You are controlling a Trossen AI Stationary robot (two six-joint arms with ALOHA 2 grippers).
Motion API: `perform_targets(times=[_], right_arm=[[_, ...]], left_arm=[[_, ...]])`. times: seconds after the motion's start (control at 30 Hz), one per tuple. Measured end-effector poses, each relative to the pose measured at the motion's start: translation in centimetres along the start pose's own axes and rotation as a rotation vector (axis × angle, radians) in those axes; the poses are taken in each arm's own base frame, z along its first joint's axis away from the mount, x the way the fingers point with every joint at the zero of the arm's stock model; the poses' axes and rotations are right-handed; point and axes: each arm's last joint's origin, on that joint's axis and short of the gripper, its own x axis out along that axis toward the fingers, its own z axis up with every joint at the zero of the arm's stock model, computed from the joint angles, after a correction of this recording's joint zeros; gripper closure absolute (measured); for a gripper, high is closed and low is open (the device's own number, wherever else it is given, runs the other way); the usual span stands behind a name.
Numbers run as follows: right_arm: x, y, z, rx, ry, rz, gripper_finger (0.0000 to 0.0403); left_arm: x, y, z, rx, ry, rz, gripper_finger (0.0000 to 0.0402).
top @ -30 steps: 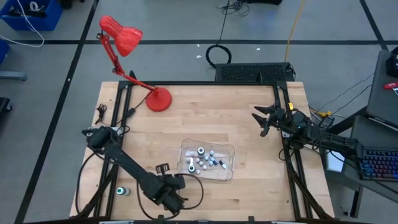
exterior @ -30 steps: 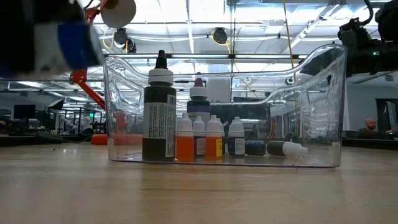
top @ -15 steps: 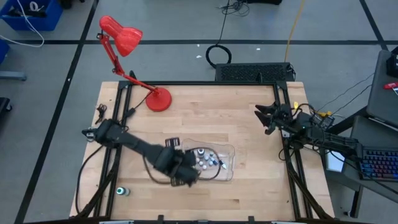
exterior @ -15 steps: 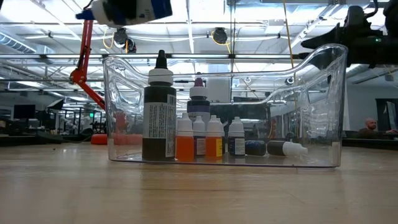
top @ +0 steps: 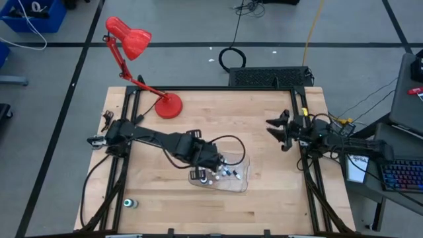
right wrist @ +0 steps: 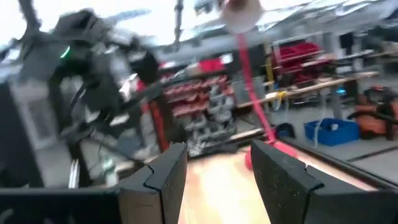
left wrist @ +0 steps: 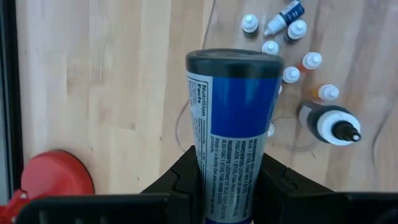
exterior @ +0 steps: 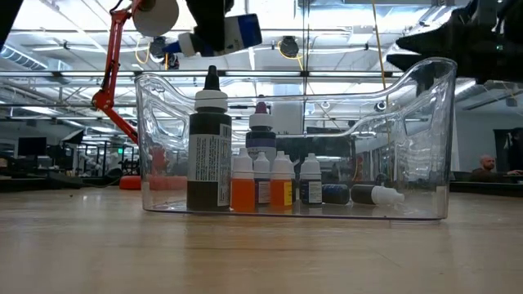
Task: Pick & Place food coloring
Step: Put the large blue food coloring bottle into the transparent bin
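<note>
A clear plastic tray (top: 239, 178) (exterior: 425, 147) stands mid-table. It holds several small food coloring bottles (exterior: 270, 180) (left wrist: 292, 62) and a taller dark one (exterior: 209, 155) (left wrist: 333, 124), most upright on their bases, two lying flat. My left gripper (top: 200, 173) (left wrist: 229, 165) hangs over the tray's left end, shut on a blue-labelled bottle (left wrist: 233, 118) (exterior: 225, 31). Another bottle with a teal top (top: 129, 203) stands near the table's near left corner. My right gripper (top: 277, 129) (right wrist: 217, 180) waits open in the air at the table's right edge. My left gripper pinches the blue-labelled bottle between its two fingers, on the two sides of the bottle's middle. The fingers come from above, pointing steeply down, and lie across the bottle. Its flat dark end (left wrist: 235, 62) faces sideways and a little up, and it hangs clear above the tray.
A red desk lamp (top: 135, 46) stands on its round base (top: 168, 106) at the far left of the table. Bare wood lies left of, before and behind the tray. Cables and a keyboard lie beyond the table's right edge.
My left gripper has swung from the table's near edge up and toward the far right, carrying the blue-labelled bottle to a place over the tray's left end; it has also rolled. My right gripper has tipped and rolled a little in place.
</note>
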Motion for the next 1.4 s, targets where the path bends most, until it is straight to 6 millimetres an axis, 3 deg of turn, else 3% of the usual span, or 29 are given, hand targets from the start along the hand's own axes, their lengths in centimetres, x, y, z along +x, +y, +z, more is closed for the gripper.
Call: perform_targets(times=[0.17,0.2,0.3,0.47,0.8,1.0,1.4], right_arm=[[1.9,0.7,-2.3,-0.130,0.227,0.003,0.0226],[2.7,1.1,-2.0,-0.153,0.244,0.013,0.0219],[5.3,2.4,-1.3,-0.227,0.245,0.078,0.0193],[9.5,4.0,-2.1,-0.375,0.291,0.105,0.0159],[16.4,6.2,-3.4,-0.415,0.332,0.177,0.0151],[18.5,7.5,-3.8,-0.434,0.300,0.211,0.0151],[19.5,8.5,-3.8,-0.463,0.261,0.292,0.0151]], left_arm=[[0.4,1.4,0.7,0.005,-0.012,0.001,0.0310],[0.5,1.7,0.8,-0.002,-0.015,0.002,0.0310],[0.7,2.4,1.0,-0.018,-0.011,0.007,0.0310],[1.0,3.2,1.4,-0.015,-0.029,0.005,0.0311],[1.0,3.5,1.7,0.019,-0.044,0.003,0.0311],[1.2,3.4,1.6,0.022,-0.034,0.004,0.0311],[1.2,3.0,1.5,0.029,-0.031,-0.028,0.0311]])
